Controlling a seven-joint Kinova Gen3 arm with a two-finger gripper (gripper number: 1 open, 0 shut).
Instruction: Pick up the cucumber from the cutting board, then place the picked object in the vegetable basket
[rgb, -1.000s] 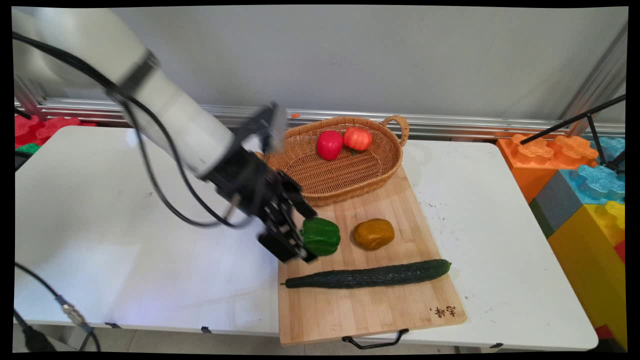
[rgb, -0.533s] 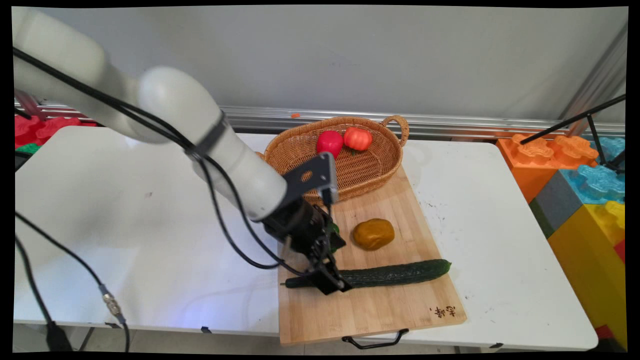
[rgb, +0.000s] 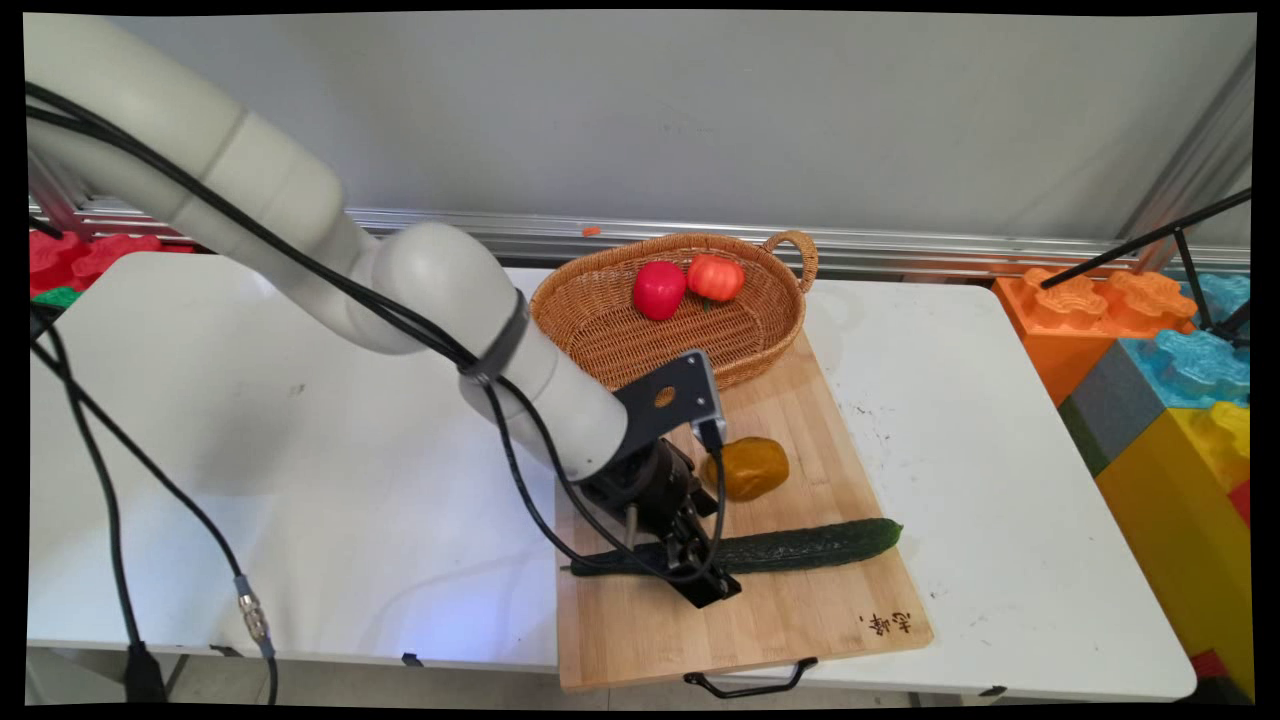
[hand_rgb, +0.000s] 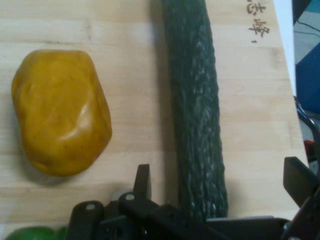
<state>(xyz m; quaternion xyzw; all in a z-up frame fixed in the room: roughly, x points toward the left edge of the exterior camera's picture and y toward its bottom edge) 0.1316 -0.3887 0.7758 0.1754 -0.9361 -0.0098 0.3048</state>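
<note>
My gripper (rgb: 697, 568) is low over the left part of a long dark green cucumber (rgb: 805, 546) lying across a wooden cutting board (rgb: 770, 625). In the hand view the gripper (hand_rgb: 220, 182) is open, with the cucumber (hand_rgb: 196, 110) running between its two fingers; I cannot tell whether they touch it. A yellow-brown potato (rgb: 750, 467) sits just behind the gripper and appears large to the left of the cucumber in the hand view (hand_rgb: 61, 111). A sliver of a green pepper (hand_rgb: 31, 233) shows at the hand view's bottom left; the arm hides it in the main view.
A wicker basket (rgb: 790, 300) at the board's far end holds a red pepper (rgb: 659, 289) and a tomato (rgb: 715, 277). Big coloured foam blocks (rgb: 1160, 380) stand off the table's right side. The board's black handle (rgb: 750, 685) overhangs the near edge.
The gripper has moved right and toward the near edge, from beside the green pepper to down over the cucumber. The arm now covers the green pepper in the main view.
</note>
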